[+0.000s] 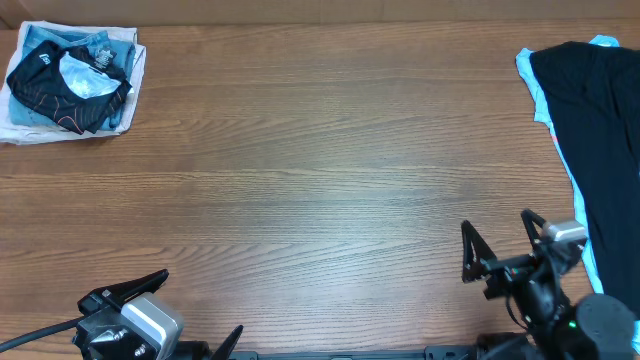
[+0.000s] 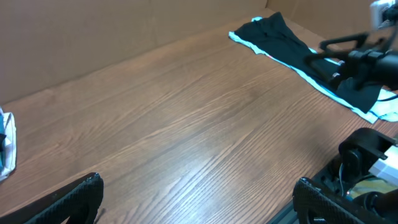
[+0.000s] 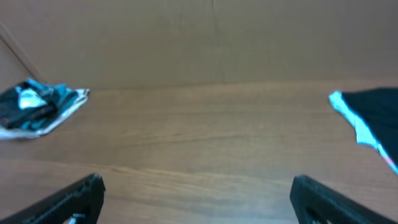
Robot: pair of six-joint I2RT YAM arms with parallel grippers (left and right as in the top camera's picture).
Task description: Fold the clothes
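Both arms sit at the near edge of the table [image 1: 320,150] and neither one has anything in it. The left gripper [image 1: 185,315] has its 2 fingers spread wide apart over bare wood. Its own wrist view shows a dark fingertip in each lower corner and only wood grain in the gap. The right gripper [image 1: 500,242] is spread just as wide and is empty too, with plain table between its fingers.

The black sports shirt [image 1: 55,90] with its thin orange lines is far ahead of the left gripper and off to its left, in the far corner of the table, well apart from both arms. It lies crumpled in a heap with a pale patch of its inside showing. It sits on top of some light-blue denim [image 1: 112,45] and a pale cloth [image 1: 20,130]. In the right wrist view the heap sits small, far ahead and to the left of the right gripper. Any lettering on it is too small to read.

A black garment [image 1: 600,130] with a light-blue edge lies flat just to the right of the right gripper and runs on ahead of it toward the far edge. I cannot tell whether it touches the arm
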